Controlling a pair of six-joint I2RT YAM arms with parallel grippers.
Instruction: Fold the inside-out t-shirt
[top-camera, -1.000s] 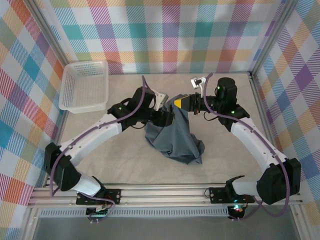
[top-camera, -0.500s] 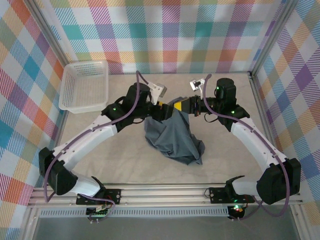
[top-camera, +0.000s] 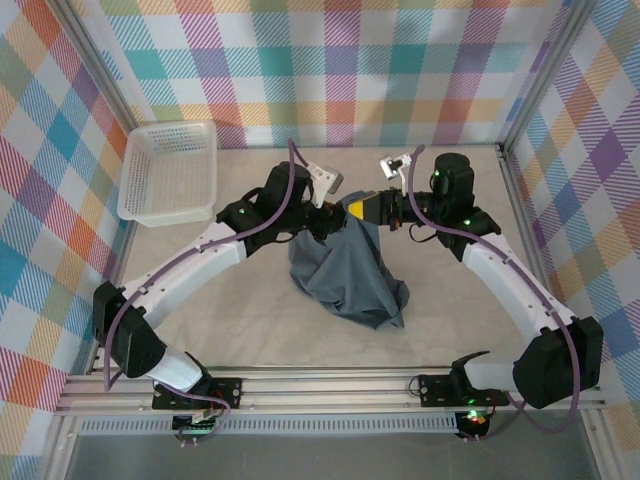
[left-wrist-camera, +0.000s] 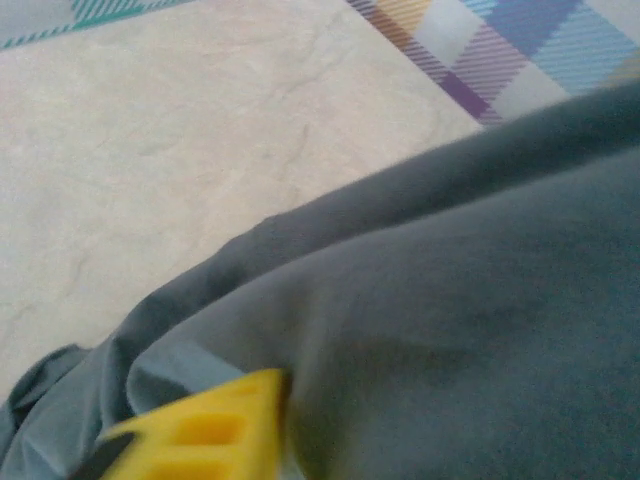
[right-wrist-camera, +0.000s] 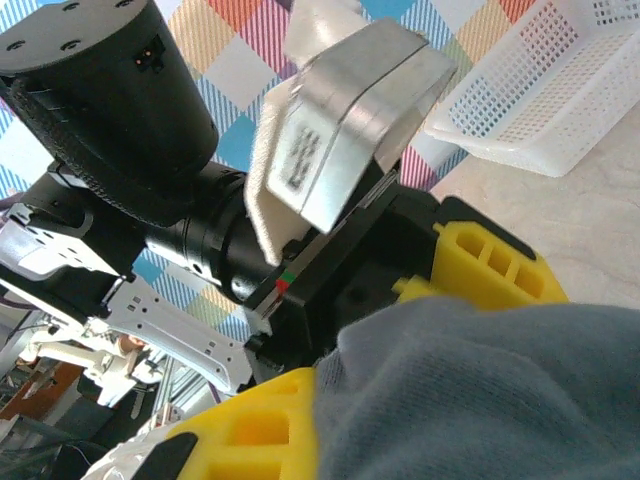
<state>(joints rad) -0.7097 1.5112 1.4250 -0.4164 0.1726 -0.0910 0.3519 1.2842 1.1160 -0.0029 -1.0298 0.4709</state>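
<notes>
The dark slate-grey t-shirt (top-camera: 350, 275) hangs bunched in the middle of the table, its top pulled up to a peak and its lower part heaped on the surface. My right gripper (top-camera: 352, 207) is shut on that peak from the right, and cloth (right-wrist-camera: 500, 390) spills over its yellow finger (right-wrist-camera: 250, 430). My left gripper (top-camera: 333, 220) meets it from the left, buried in the same cloth. Its yellow finger (left-wrist-camera: 210, 430) presses against the fabric (left-wrist-camera: 450, 300), and the jaws are closing on it. Both grippers nearly touch.
A white mesh basket (top-camera: 168, 172) stands at the back left of the table, also in the right wrist view (right-wrist-camera: 560, 90). Checkered walls close the back and sides. The metal rail (top-camera: 330, 390) with both arm bases runs along the near edge.
My left gripper has moved up to the shirt's raised top beside the right gripper and is closing its jaws on the cloth. The right arm and the shirt have hardly moved.
</notes>
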